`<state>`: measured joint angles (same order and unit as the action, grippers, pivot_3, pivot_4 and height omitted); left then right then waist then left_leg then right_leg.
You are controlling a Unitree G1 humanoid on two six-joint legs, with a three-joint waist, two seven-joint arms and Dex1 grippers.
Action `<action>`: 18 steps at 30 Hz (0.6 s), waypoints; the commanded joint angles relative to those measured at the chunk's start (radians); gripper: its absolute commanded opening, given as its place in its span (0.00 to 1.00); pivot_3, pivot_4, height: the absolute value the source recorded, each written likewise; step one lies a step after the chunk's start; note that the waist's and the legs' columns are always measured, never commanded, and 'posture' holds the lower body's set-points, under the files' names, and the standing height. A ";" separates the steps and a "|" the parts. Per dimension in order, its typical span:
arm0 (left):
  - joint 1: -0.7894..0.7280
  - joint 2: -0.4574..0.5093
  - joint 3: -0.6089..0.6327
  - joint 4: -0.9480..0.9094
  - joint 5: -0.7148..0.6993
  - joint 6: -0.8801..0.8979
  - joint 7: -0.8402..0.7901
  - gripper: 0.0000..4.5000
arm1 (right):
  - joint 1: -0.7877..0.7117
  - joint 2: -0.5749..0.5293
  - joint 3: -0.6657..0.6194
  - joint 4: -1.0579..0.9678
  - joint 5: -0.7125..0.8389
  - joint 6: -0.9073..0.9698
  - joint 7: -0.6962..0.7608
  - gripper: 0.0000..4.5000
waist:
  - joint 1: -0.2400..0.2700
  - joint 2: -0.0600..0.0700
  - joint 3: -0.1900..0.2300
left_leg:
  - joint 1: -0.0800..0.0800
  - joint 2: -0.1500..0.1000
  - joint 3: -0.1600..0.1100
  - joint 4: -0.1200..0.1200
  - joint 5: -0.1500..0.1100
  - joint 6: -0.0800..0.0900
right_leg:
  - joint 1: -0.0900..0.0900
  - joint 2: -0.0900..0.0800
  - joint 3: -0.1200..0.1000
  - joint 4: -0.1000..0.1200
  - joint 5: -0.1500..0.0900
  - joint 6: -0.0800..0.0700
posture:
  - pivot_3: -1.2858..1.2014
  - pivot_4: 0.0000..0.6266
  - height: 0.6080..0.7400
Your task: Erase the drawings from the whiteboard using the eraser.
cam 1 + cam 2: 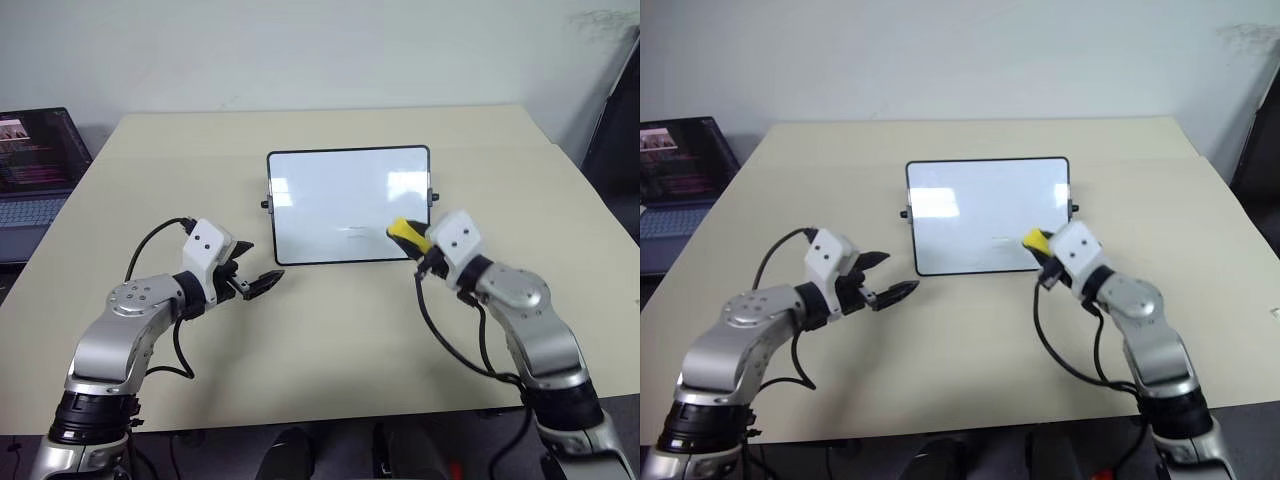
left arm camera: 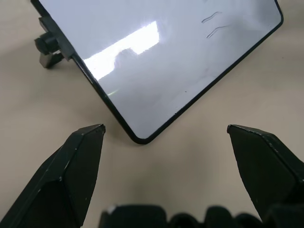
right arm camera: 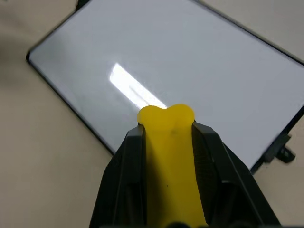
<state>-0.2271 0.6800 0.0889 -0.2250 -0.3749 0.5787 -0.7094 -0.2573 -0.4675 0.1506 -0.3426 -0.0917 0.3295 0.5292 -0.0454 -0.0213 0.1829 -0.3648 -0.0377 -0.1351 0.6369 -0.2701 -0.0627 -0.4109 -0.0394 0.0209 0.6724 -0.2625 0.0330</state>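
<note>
Drawings (image 2: 214,23), just a couple of faint wavy dark strokes, are left low on the small glossy black-framed whiteboard (image 1: 330,190), which is propped at frame centre on the beige table (image 1: 330,350). So the yellow-topped oblong eraser (image 1: 408,234) is kept clamped in the right gripper (image 3: 167,142) at the board's lower right corner, probably for wiping. The left gripper (image 1: 262,284) is held wide and empty near the lower left corner, maybe for steadying. No containers here.
</note>
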 commanded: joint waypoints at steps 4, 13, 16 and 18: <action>0.017 -0.006 0.039 -0.016 -0.012 -0.032 -0.004 1.00 | -0.012 0.067 0.058 0.007 -0.077 -0.121 -0.091 0.22 | 0.000 0.000 0.000 | 0.000 0.000 0.000 0.000 0.000 0.000 | 0.000 0.001 0.000 0.000 -0.001 0.001 | 0.52 0.24 1.00; -0.014 -0.001 0.003 -0.003 0.003 -0.034 -0.022 1.00 | -0.307 0.201 0.064 0.451 -0.158 -0.350 -0.282 0.22 | 0.006 -0.001 0.000 | 0.001 -0.001 -0.001 0.003 0.000 -0.001 | 0.002 0.002 -0.001 0.001 0.001 -0.003 | 0.52 0.24 1.00; -0.025 0.001 0.000 0.003 0.006 -0.034 -0.028 1.00 | -0.387 0.210 0.064 0.620 -0.184 -0.421 -0.339 0.22 | 0.008 -0.001 0.000 | 0.001 -0.001 -0.001 0.002 0.000 -0.001 | 0.002 0.002 -0.001 0.001 0.001 -0.003 | 0.52 0.24 1.00; -0.031 0.003 -0.002 0.008 0.008 -0.035 -0.032 1.00 | -0.432 0.221 0.072 0.713 -0.195 -0.448 -0.361 0.22 | 0.009 -0.001 0.000 | 0.000 -0.001 -0.001 0.002 0.000 -0.001 | 0.001 0.002 -0.001 0.001 0.001 -0.003 | 0.52 0.24 1.00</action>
<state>-0.2409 0.6740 0.0770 -0.2104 -0.3711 0.5610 -0.7348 -0.6521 -0.2570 0.2271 0.3272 -0.2755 -0.0726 0.1971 -0.0365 -0.0219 0.1831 -0.3646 -0.0386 -0.1356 0.6385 -0.2698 -0.0633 -0.4097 -0.0377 0.0199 0.6729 -0.2610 0.0303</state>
